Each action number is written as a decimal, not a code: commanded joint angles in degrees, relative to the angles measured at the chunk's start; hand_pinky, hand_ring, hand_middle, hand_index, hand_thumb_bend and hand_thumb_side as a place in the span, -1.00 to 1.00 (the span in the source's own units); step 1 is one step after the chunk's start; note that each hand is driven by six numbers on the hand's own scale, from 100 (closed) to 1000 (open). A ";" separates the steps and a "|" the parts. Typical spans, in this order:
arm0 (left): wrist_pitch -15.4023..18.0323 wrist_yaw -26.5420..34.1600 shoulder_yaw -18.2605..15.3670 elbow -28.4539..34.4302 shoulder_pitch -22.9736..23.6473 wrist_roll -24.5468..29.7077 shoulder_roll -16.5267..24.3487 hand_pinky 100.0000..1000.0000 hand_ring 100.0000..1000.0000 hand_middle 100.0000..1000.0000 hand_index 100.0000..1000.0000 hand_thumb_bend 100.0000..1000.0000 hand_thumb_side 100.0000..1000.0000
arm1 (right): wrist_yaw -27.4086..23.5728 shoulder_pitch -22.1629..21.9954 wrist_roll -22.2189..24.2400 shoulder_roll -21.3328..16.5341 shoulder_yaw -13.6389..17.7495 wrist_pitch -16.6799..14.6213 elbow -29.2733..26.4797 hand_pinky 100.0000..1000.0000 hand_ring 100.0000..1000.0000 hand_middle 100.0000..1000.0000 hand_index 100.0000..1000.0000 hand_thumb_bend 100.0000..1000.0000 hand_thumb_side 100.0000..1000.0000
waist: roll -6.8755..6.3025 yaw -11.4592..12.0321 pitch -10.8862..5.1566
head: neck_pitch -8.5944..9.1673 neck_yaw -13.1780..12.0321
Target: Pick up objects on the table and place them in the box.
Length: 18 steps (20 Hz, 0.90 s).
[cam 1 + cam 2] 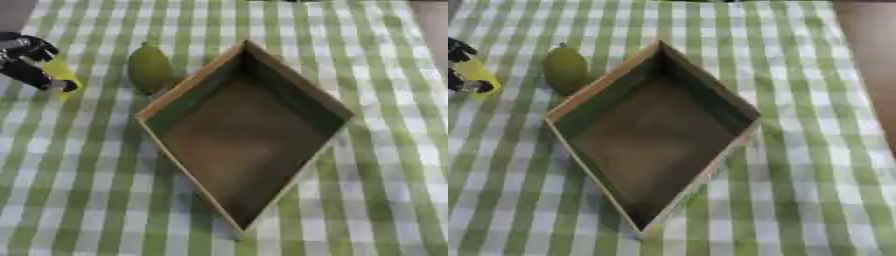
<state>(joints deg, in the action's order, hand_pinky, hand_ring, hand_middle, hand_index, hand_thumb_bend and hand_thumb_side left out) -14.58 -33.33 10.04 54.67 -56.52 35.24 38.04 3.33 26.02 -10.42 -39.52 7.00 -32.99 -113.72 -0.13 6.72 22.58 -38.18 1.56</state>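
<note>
1. Left eye view shows the left hand (pixel 26 60) at the upper left edge of the picture, black with silver parts, over the green-and-white checked tablecloth (pixel 79 200).
2. Its fingers are open round a small yellow object (pixel 61 75), which shows between and just below them; the shape of that object is too blurred to make out.
3. To the right of the hand, near it but apart, a green pear-shaped fruit (pixel 150 69) lies on the cloth.
4. The fruit rests just beside the upper left wall of the box (pixel 188 82), seemingly touching it, on the outside.
5. The box is an open brown tray with pale wooden walls, set cornerwise like a diamond, further right of the hand and below it; its floor is bare.
6. The right hand appears in neither view.
</note>
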 commanded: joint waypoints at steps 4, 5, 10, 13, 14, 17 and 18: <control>-0.54 -1.02 -0.95 -0.46 -0.81 -0.08 0.97 0.80 0.84 0.55 0.82 -0.18 -0.70 | 0.16 0.42 -0.20 -0.96 0.40 0.10 -0.87 0.77 0.26 0.13 0.64 -1.00 -0.18 | -0.09 -0.14 -1.13 | 0.60 -0.22; -0.60 -1.13 -0.99 -0.58 -0.80 -0.12 0.95 0.79 0.83 0.54 0.81 -0.21 -0.73 | 0.16 0.41 -0.20 -0.95 0.39 0.10 -0.87 0.77 0.26 0.13 0.64 -1.00 -0.18 | -0.11 -0.16 -1.13 | 0.60 -0.24; -0.87 -2.08 -0.99 -1.09 -0.73 -0.15 0.85 0.75 0.80 0.53 0.79 -0.24 -0.79 | 0.12 0.36 -0.19 -0.91 0.41 0.09 -0.87 0.77 0.26 0.13 0.64 -1.00 -0.18 | -0.15 -0.22 -1.16 | 0.63 -0.34; -0.95 -2.70 -0.98 -1.16 -0.76 -0.21 0.84 0.68 0.74 0.48 0.75 -0.26 -0.85 | 0.08 0.34 -0.20 -0.90 0.43 0.09 -0.87 0.77 0.26 0.13 0.64 -1.00 -0.18 | -0.15 -0.21 -1.20 | 0.55 -0.37; -0.97 -2.87 -0.97 -1.15 -0.79 -0.22 0.84 0.68 0.73 0.47 0.74 -0.26 -0.85 | 0.08 0.32 -0.21 -0.90 0.44 0.10 -0.87 0.77 0.26 0.13 0.64 -1.00 -0.18 | -0.15 -0.20 -1.21 | 0.53 -0.37; -1.12 -3.47 -0.92 -1.07 -0.86 -0.37 0.87 0.61 0.63 0.38 0.69 -0.30 -0.85 | 0.09 0.25 -0.20 -0.88 0.44 0.15 -0.87 0.78 0.26 0.13 0.65 -1.00 -0.18 | -0.18 -0.18 -1.27 | 0.47 -0.43; -1.26 -3.80 -0.90 -1.09 -0.88 -0.48 0.87 0.59 0.59 0.36 0.67 -0.31 -0.84 | 0.09 0.23 -0.20 -0.87 0.44 0.16 -0.87 0.78 0.26 0.13 0.65 -1.00 -0.18 | -0.18 -0.19 -1.30 | 0.47 -0.46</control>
<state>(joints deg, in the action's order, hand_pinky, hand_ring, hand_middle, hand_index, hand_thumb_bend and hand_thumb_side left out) -15.57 -36.62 9.74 53.05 -56.47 34.90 37.64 3.34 25.81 -10.46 -39.47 7.00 -32.95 -113.72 -0.21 6.56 22.59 -38.18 1.22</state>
